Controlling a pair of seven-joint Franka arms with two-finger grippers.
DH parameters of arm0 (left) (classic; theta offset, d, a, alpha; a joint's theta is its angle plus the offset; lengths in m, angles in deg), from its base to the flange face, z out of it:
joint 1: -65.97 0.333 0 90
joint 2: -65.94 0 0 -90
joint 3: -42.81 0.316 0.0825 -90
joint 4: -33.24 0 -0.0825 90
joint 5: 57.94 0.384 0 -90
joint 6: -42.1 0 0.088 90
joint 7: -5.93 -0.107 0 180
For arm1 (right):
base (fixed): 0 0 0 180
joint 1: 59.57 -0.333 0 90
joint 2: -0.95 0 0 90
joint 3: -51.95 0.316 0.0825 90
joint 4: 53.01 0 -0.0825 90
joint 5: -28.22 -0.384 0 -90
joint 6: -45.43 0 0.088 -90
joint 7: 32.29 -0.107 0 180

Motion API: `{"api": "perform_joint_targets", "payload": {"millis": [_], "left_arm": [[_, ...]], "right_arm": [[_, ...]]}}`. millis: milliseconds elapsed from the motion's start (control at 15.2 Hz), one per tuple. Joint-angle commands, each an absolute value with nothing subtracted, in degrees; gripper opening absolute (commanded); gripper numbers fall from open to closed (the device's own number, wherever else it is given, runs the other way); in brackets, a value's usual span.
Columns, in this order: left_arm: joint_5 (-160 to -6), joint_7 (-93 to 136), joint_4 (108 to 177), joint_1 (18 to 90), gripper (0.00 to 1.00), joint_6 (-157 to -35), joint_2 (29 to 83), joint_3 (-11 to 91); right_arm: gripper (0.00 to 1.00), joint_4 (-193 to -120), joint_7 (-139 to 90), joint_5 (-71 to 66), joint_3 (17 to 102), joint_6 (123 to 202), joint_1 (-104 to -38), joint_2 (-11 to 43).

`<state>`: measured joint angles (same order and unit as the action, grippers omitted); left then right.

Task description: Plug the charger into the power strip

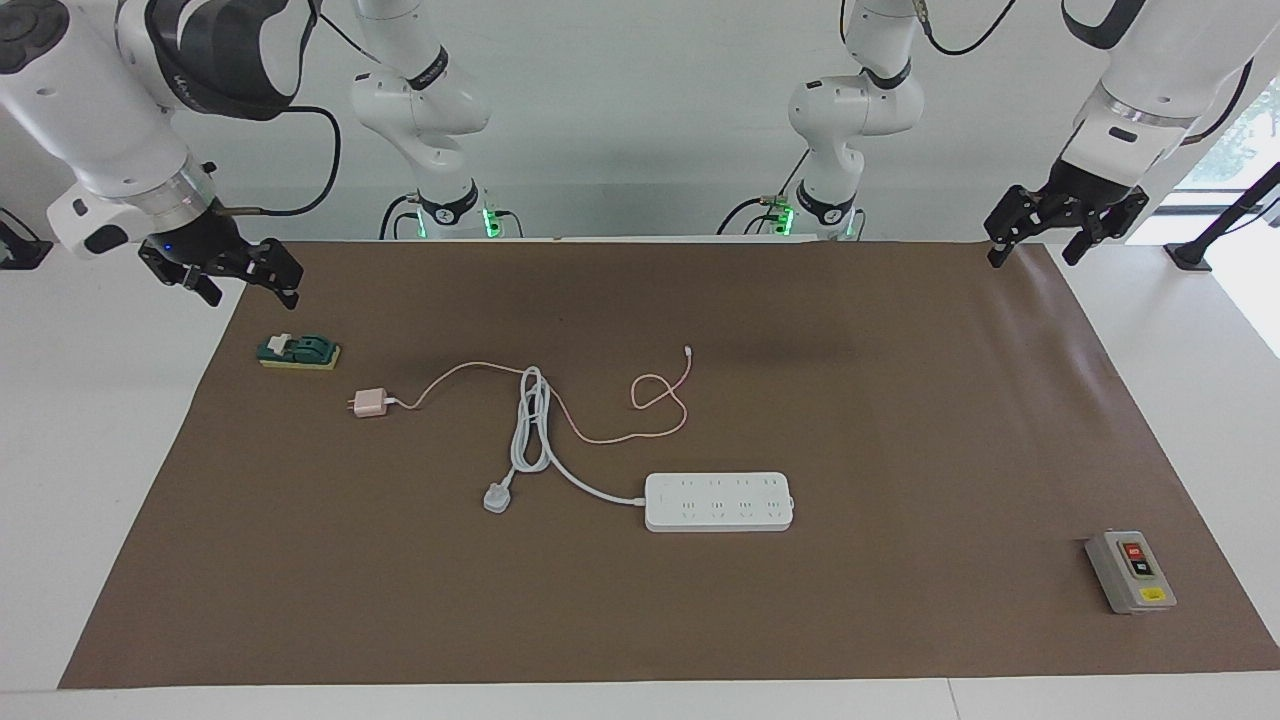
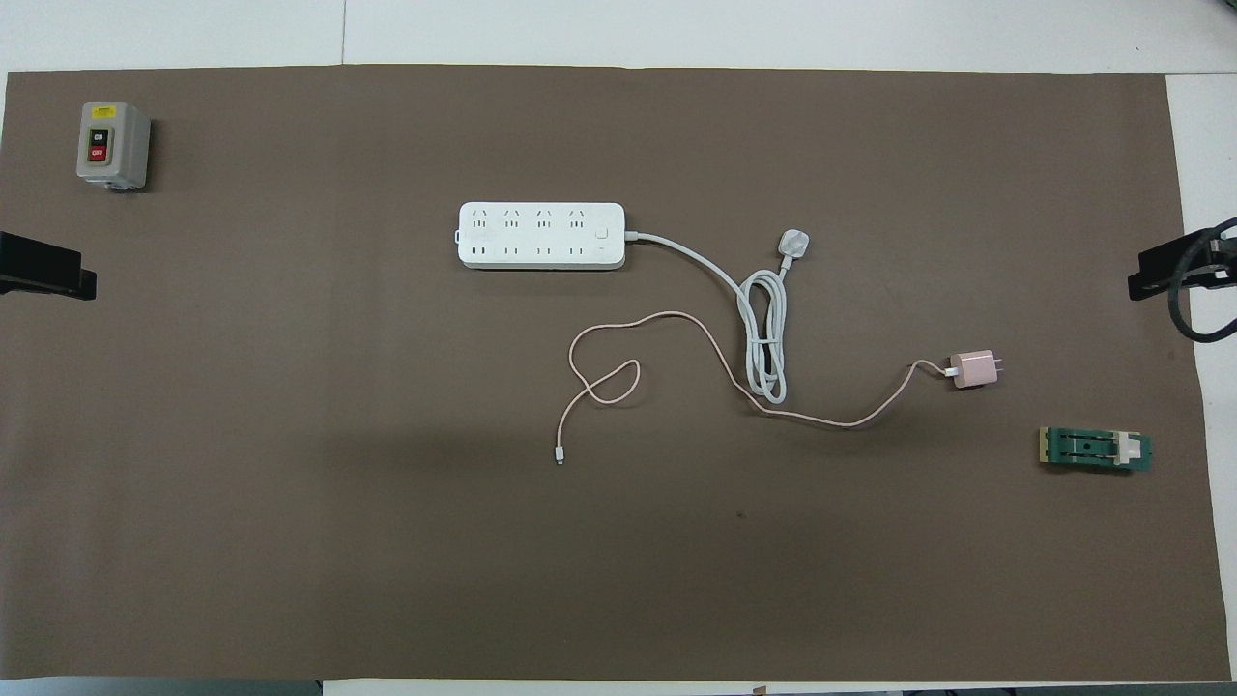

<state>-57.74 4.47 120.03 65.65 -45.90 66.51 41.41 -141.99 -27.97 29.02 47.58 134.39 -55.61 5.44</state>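
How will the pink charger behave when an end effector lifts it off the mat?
The charger is a small cube, so it is probably light and rigid. Its thin cable lies in loose curves and a loop, so it will likely trail limply and drag. The cable crosses the power strip's coiled white cord, so it may snag or tug there.

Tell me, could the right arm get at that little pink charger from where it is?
Probably yes. The right gripper hangs open toward that end of the table, and the charger lies bare, with only its thin cable trailing away.
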Motion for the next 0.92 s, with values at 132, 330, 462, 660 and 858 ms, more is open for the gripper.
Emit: {"api": "perform_joint_targets", "payload": {"millis": [132, 330, 462, 660, 858], "left_arm": [[-56.88, 4.96, 120.51, 65.09, 1.0, -46.05, 66.37, 41.14], [-56.88, 5.05, 120.51, 65.27, 1.0, -46.31, 66.11, 41.14], [-56.97, 5.14, 120.42, 65.88, 1.0, -46.75, 65.94, 41.14], [-56.97, 5.05, 120.07, 66.15, 1.0, -46.93, 65.32, 41.49], [-56.88, 4.87, 120.16, 66.15, 1.0, -47.02, 64.54, 41.58]], "right_arm": [[1.0, -141.78, -27.02, 28.92, 47.56, 135.17, -55.7, 5.52], [1.0, -142.22, -27.37, 28.92, 47.56, 135.0, -55.7, 5.17], [1.0, -142.22, -27.11, 28.31, 47.47, 134.73, -55.44, 5.0], [1.0, -142.22, -27.2, 28.13, 49.14, 133.95, -55.61, 4.91], [1.0, -142.92, -27.55, 27.61, 48.36, 134.47, -55.0, 4.73]]}}
